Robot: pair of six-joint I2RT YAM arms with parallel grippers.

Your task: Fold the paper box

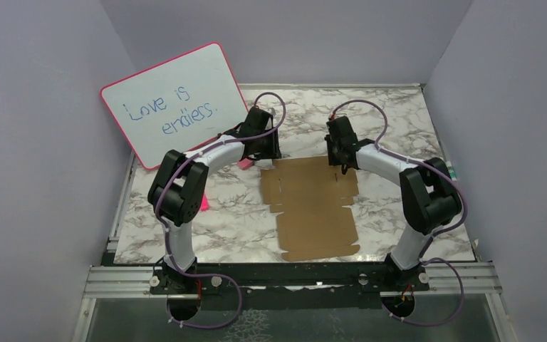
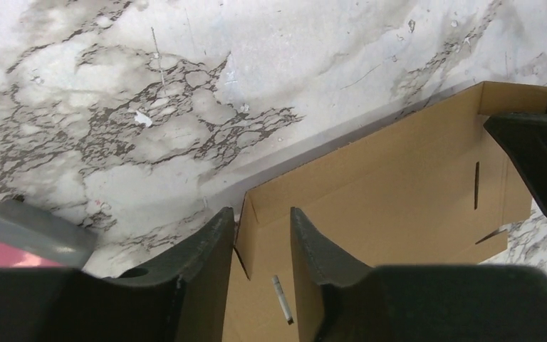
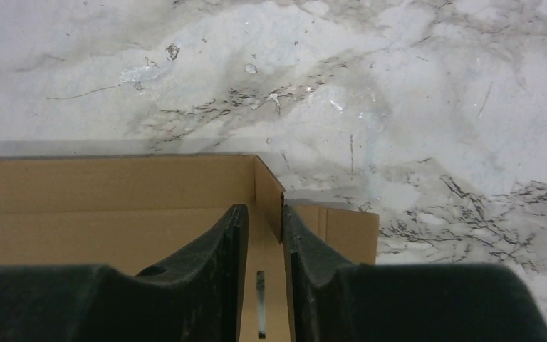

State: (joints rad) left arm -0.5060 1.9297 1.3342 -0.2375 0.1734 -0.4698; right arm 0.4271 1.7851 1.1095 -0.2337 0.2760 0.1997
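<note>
Brown cardboard: the paper box (image 1: 313,206) lies in the middle of the table (image 1: 214,228), its far edge standing up.
Left gripper (image 2: 260,214): box's 11 o'clock corner, jaws a little apart, holding nothing.
Right gripper (image 3: 263,210): 1 o'clock corner, jaws a little apart around a flap, maybe touching it.

Left gripper (image 1: 265,151) and right gripper (image 1: 341,158) reach far corners of the paper box (image 1: 315,214).

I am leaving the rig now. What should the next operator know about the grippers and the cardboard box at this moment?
Left gripper: open, jaws astride the raised far-left corner of the box.
Right gripper: open a little, jaws around the upright flap at the far-right corner.
Box: on the table.
Done: far wall lifted.
To do: near part lies flat; remaining walls and flaps not yet folded.
</note>
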